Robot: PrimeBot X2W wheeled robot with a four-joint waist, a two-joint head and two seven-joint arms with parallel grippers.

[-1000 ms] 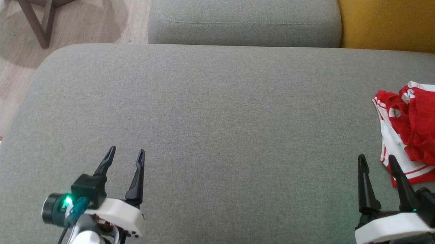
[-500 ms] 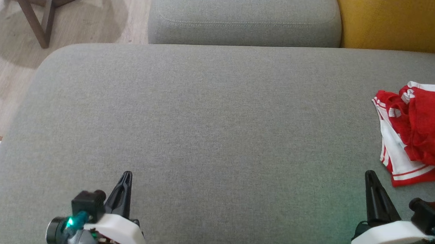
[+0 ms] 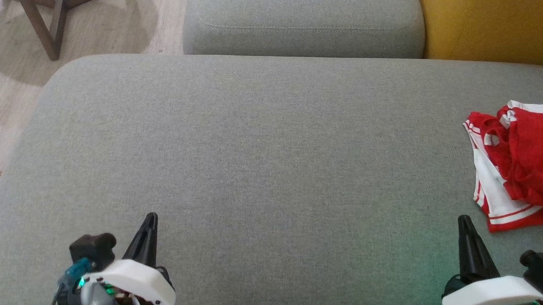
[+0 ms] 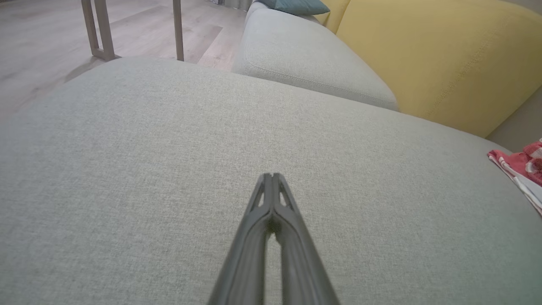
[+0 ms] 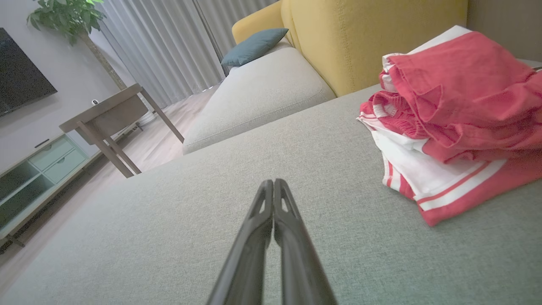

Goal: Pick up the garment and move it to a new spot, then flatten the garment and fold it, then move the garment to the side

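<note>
Red and white garment point(image 3: 528, 154) is lying crumpled on the grey cushion point(image 3: 271, 161) near the right claw point(image 3: 464, 220); it and the left claw point(image 3: 151, 217) are resting closed, gripping nothing.

Open grey cushion point(image 3: 262, 161); only obstacle, garment point(image 3: 523, 163) far right.

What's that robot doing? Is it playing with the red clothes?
The robot is meant to fold a red and white garment, but it has not picked it up yet. The garment lies crumpled at the right end of the grey sofa cushion, with nothing holding it. The left gripper and the right gripper are both shut and empty, near the robot's edge of the cushion. The right gripper is closer to the garment but apart from it.
</note>
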